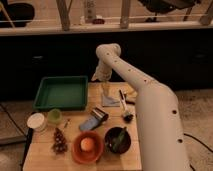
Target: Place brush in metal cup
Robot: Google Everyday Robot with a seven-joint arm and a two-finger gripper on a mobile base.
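Observation:
The brush [123, 103] lies on the wooden table [45, 160], right of centre. Its slim white handle points away and its dark bristle head is toward the front. The metal cup [99, 114] lies tipped on its side near the middle, touching a blue object [89, 124]. My gripper [106, 93] hangs pointing down over the table's far middle, just behind the cup and left of the brush handle. It is open with nothing between its fingers. A grey triangular patch [110, 101] lies on the table under it.
A green tray [44, 102] fills the back left. A light green cup [55, 116] and a white tub [36, 121] stand in front of it. At the front are a dark cluster [59, 140], an orange bowl [75, 150] and a dark bowl [127, 145] holding a green utensil. My white arm covers the right side.

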